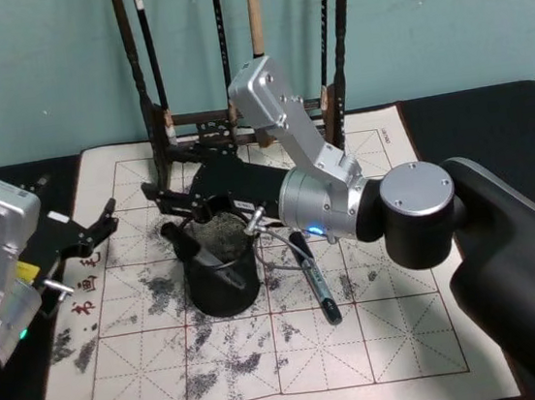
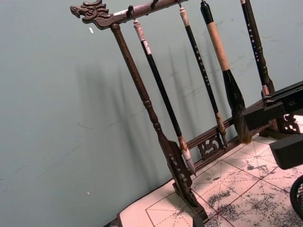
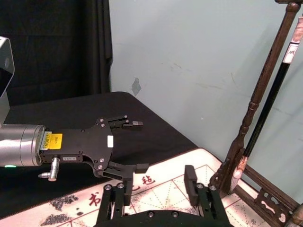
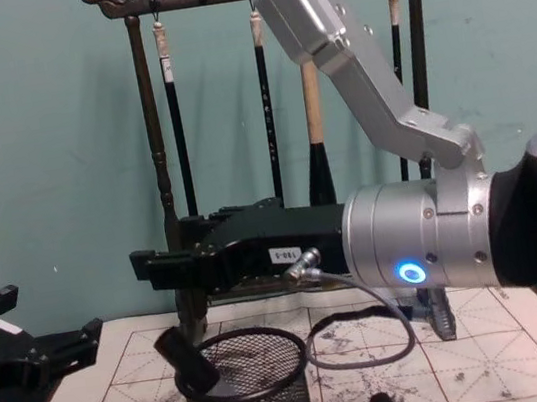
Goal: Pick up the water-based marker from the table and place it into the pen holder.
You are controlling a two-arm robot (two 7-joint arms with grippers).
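Hovering just above the pen holder point(image 1: 223, 298): right claw point(image 1: 162, 201), spread wide, empty. Black marker point(image 1: 187, 247) leans inside, end past the rim. Second dark pen point(image 1: 317, 282) lies on the calligraphy cloth point(image 1: 363, 344) beside it. Left claw point(image 1: 107, 225) open, empty, over the tabletop point(image 1: 493, 124) at left.

You have a dark wooden rack point(image 4: 154, 157) standing at the back, close before the teal wall point(image 4: 38, 144). Brushes point(image 4: 267, 110) hang tip-down from its top bar: one thick with a tan handle point(image 4: 313, 103), the others slim and black. The bar ends in a carved dragon head point(image 2: 90, 10). A black curtain point(image 3: 57, 47) adjoins the wall.
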